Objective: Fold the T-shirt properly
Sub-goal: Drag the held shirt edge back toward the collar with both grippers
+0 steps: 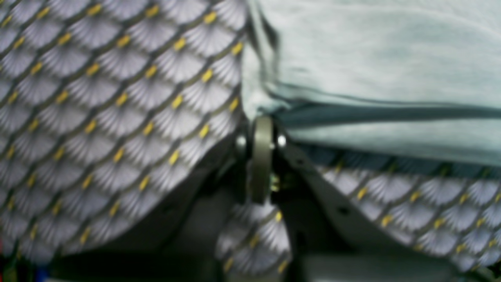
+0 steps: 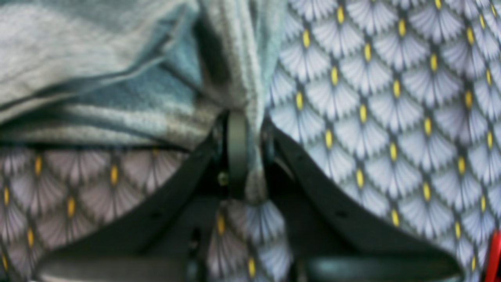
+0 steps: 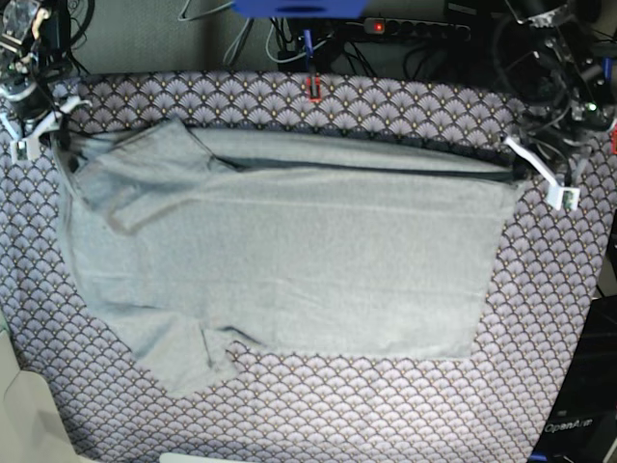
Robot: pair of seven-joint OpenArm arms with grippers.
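tablecloth [image 3: 318, 415] of purple fabric printed with a fan-scale pattern and small yellow marks covers the whole table, nearest edge bare at the bottom of the base view. on it lies the plain light heather-grey short-sleeved t-shirt [image 3: 289, 260] of soft knit fabric, spread sideways: one sleeve points toward the near left, the other lies folded up near the far left corner, and the hem end reaches toward the right side. along the far edge of the garment a strip is lifted and doubled over, leaving a dark shadowed fold line running from left to right

right gripper [image 2: 244, 149], on the left in the base view, is clamped on a bunched corner of the t-shirt at the far left, cloth pinched between its dark fingers [image 2: 236, 145]. left gripper [image 1: 260, 145], on the right in the base view, is closed narrow with the grey fabric's far right corner caught at its tip, the layers draping away from it above the patterned cloth

beyond the table edge sit tangled black cables [image 3: 434, 43]
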